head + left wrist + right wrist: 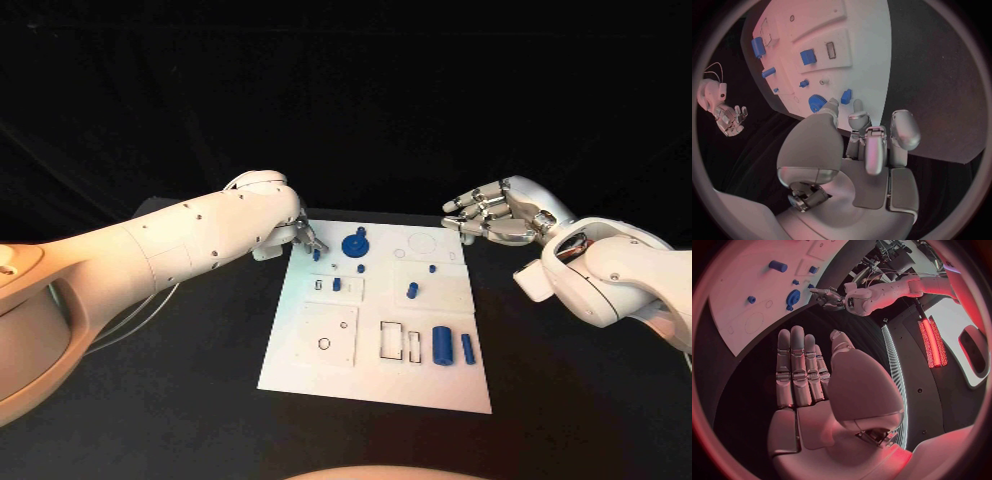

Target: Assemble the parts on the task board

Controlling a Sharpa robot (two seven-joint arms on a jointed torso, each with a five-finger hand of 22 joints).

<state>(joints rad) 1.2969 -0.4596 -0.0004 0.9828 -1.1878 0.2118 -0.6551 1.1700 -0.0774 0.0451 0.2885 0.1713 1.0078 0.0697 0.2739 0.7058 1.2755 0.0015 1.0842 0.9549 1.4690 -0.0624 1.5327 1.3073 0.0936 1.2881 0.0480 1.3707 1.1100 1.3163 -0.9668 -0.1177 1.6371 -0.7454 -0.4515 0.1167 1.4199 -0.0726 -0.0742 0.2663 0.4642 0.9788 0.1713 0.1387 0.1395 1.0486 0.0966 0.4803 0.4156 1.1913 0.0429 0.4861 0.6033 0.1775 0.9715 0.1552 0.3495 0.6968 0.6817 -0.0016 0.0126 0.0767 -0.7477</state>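
the left hand reaches for a small blue part at the task board's far left corner; the right hand hovers spread beyond its far right corner, holding nothing.

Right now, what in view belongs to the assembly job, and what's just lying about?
Job: task board, blue gear, blue cylinders, small blue pieces, left hand, right hand.
Lying about: black table; nothing loose on it.

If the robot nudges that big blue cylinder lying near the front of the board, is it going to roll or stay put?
The big blue cylinder lies on its side on the flat task board, so a sideways nudge would probably roll it. Its surface looks smooth, so it may slip in a loose hold. It looks rigid, likely plastic and light.
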